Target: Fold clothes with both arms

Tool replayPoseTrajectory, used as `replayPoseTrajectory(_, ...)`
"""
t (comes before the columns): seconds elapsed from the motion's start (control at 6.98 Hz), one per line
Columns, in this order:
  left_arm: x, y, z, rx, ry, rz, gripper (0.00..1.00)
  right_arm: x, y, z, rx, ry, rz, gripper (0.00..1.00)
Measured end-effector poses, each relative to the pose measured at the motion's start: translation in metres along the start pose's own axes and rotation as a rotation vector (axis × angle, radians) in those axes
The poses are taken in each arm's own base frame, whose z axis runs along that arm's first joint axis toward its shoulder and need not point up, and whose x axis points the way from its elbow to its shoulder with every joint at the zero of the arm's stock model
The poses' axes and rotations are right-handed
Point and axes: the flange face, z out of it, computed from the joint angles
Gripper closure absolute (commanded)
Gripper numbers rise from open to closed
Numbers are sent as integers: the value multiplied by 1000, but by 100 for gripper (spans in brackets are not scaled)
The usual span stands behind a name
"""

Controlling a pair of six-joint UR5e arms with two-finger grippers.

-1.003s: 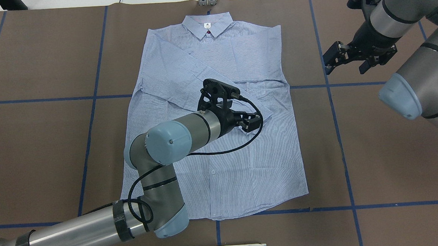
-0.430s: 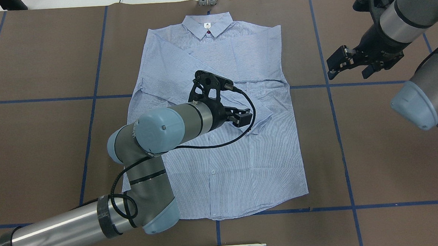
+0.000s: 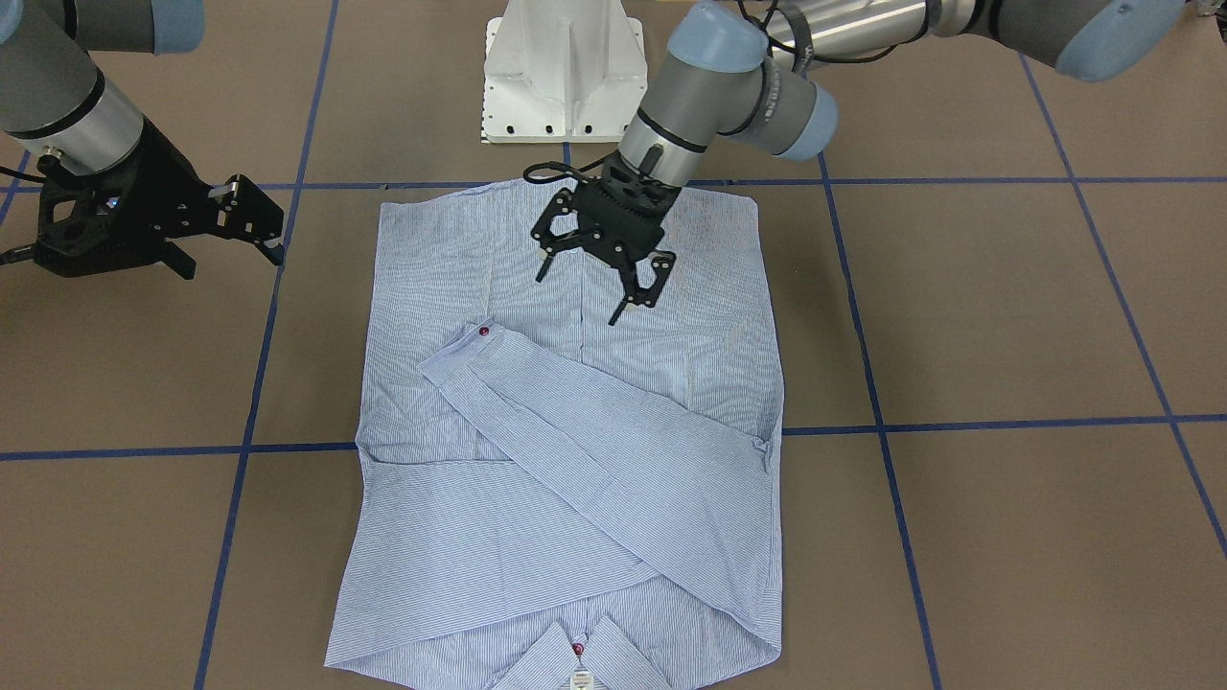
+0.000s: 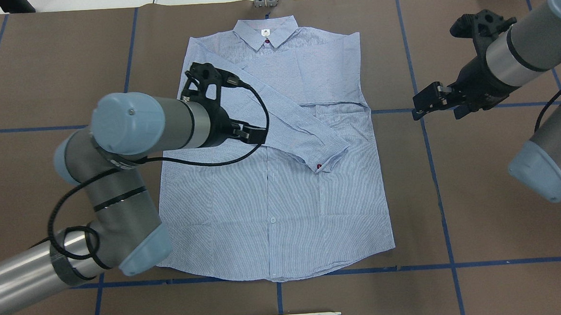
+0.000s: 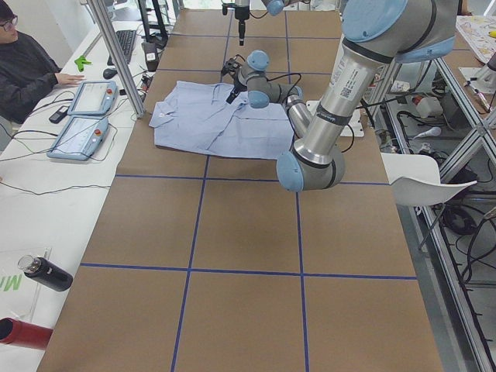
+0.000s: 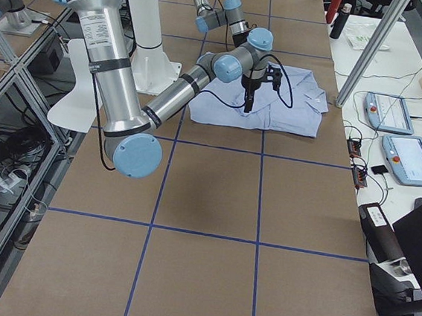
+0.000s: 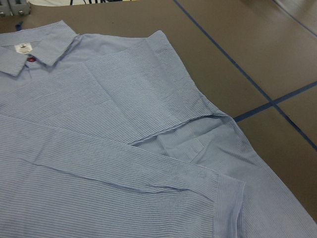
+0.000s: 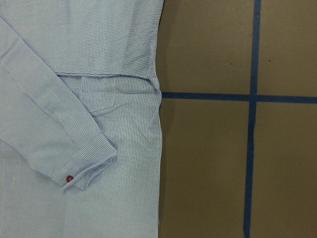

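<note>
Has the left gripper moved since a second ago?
Yes. The left gripper drew back toward the overhead view's left, clear of the sleeve cuff.

Shirt (image 8: 114,44): flat, left side.
Sleeve cuff (image 8: 91,156): on shirt body, red button (image 8: 69,178) at edge.
Table (image 8: 208,163): brown, blue tape lines (image 8: 252,97) crossing, right.

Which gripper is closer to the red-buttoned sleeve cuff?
Left. The left gripper hovers over the blue-striped shirt near its red-buttoned cuff; the right gripper hangs beyond the shirt's edge.
</note>
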Motion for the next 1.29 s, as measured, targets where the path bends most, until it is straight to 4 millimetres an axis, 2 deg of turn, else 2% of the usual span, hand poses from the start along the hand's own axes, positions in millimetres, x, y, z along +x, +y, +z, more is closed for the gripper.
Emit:
replayPoseTrajectory(0.14,-25,4,-21,-48,-34,-24,0,-2,15,11,2,-31,7,0)
replayPoseTrajectory(0.43,-85,30,-53,-113,-101,-72,0,-12,33,24,-15,-51,10,0)
replayPoseTrajectory(0.72,-126,63,-71,-157,-152,-98,0,-35,57,43,-21,-41,17,0)
replayPoseTrajectory(1.0,-140,78,-80,-174,-168,-110,0,-53,77,61,-31,-29,17,0)
replayPoseTrajectory(1.29,-143,83,-91,-172,-167,-120,0,-73,100,86,-26,-5,13,0)
